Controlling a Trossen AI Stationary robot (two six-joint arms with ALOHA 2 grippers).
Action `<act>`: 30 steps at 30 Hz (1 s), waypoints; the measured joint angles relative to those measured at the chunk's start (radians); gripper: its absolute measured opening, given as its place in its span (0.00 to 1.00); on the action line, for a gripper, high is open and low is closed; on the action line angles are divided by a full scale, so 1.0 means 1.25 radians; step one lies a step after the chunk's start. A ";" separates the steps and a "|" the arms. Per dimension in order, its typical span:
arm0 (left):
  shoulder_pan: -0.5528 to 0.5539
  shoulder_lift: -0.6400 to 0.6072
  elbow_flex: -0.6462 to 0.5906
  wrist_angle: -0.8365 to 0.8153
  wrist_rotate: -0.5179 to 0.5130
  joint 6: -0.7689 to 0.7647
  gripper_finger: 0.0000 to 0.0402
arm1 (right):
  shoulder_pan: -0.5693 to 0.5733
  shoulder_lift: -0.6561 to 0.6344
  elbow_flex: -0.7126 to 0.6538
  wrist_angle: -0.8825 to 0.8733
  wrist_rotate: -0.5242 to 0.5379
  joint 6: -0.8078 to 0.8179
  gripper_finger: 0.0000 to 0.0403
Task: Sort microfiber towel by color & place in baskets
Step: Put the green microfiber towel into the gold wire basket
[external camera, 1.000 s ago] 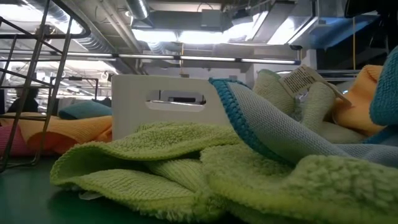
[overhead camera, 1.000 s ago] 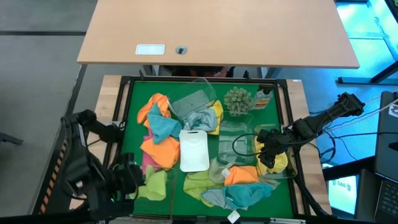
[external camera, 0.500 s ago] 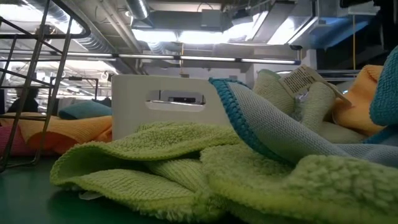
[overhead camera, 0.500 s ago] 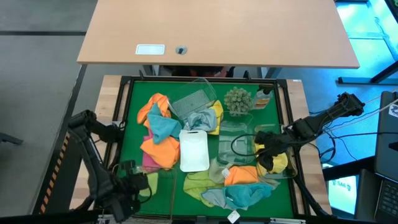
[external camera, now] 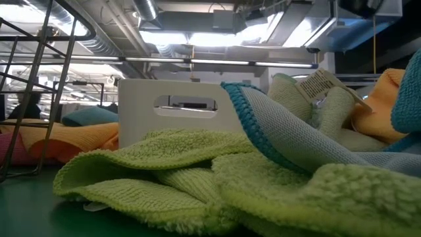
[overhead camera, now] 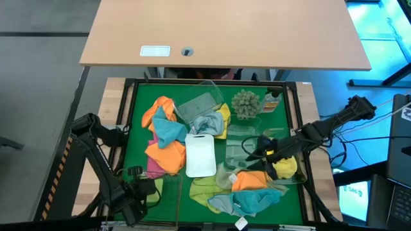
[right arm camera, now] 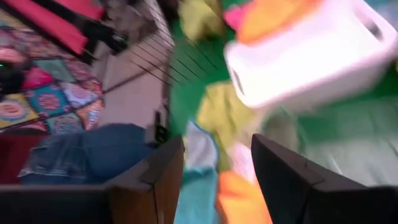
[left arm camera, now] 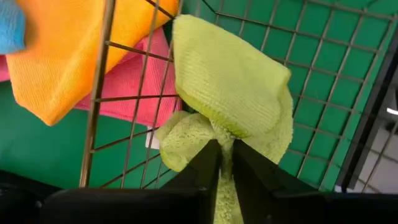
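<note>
Item: left gripper [left arm camera: 225,163], pinching a lime green towel [left arm camera: 233,93] inside the wire-mesh basket [left arm camera: 298,56]; we judge release comes next. Right gripper [right arm camera: 214,174], fingers apart and empty, left of the clear tub [overhead camera: 292,179] holding a yellow towel [overhead camera: 287,167].

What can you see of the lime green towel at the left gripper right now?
The lime green towel is a small fuzzy microfiber cloth, bunched and folded over itself, not spread flat. The left gripper has a fold of it between its fingers, which stand close together. It hangs inside the dark wire-mesh basket, against the mesh wall, near the table's front left corner in the high view. Beyond the mesh lie a pink towel and an orange towel, outside the basket.
</note>
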 joint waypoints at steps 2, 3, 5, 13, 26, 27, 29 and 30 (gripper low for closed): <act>0.009 0.000 0.000 0.000 0.000 -0.009 0.16 | 0.000 0.013 0.000 0.048 -0.002 -0.031 0.46; 0.013 0.000 0.000 0.001 0.001 -0.009 0.18 | 0.000 0.023 0.000 0.076 -0.002 -0.039 0.46; 0.023 0.000 0.000 0.002 0.001 -0.007 0.22 | 0.000 0.044 0.000 0.126 -0.002 -0.058 0.46; 0.049 0.000 0.015 0.017 0.001 0.036 0.29 | 0.000 0.140 0.000 0.224 -0.015 -0.197 0.46; 0.049 0.000 0.063 0.017 0.001 0.060 0.29 | -0.001 0.252 0.000 0.220 0.137 -0.417 0.46; 0.049 0.000 0.063 0.016 0.001 0.060 0.29 | -0.002 0.259 0.000 0.220 0.140 -0.429 0.46; 0.049 0.000 0.063 0.016 0.001 0.060 0.29 | -0.007 0.272 0.000 0.219 0.139 -0.444 0.46; 0.049 0.000 0.063 0.016 0.001 0.060 0.29 | -0.007 0.281 0.000 0.220 0.138 -0.447 0.46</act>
